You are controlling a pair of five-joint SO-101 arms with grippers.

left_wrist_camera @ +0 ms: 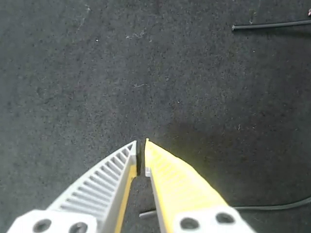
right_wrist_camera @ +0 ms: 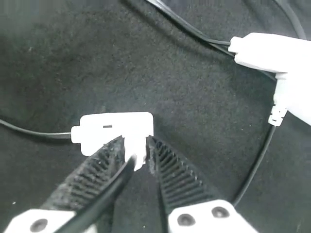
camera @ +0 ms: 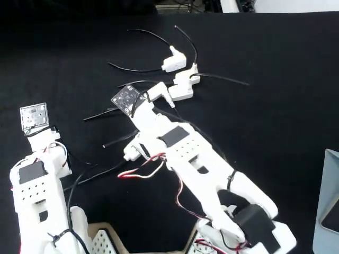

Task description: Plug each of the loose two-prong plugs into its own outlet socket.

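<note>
On the top face of the white plug (right_wrist_camera: 114, 130), one short dark dash, too small to read as print. Flat on the black cloth (right_wrist_camera: 73, 58) near the middle of the table, with a thin black wire (right_wrist_camera: 29, 130) running off one end. Clamped by the right pincer (right_wrist_camera: 136, 144) at its small white tab (right_wrist_camera: 139, 158), squeezed from both sides. Just beyond, two more white plug pieces (right_wrist_camera: 269, 48) close together, with black cords (right_wrist_camera: 252, 170) crossing beside them. Over the near left part of the table, the left pincer (left_wrist_camera: 141, 144), tips pressed together above the cloth (a thin slit between them at most). On each wrist, a square dotted card (camera: 34, 117), pattern too fine to make out. At the right edge of the high view, a grey-blue box (camera: 328, 206), well apart from the plugs.
</note>
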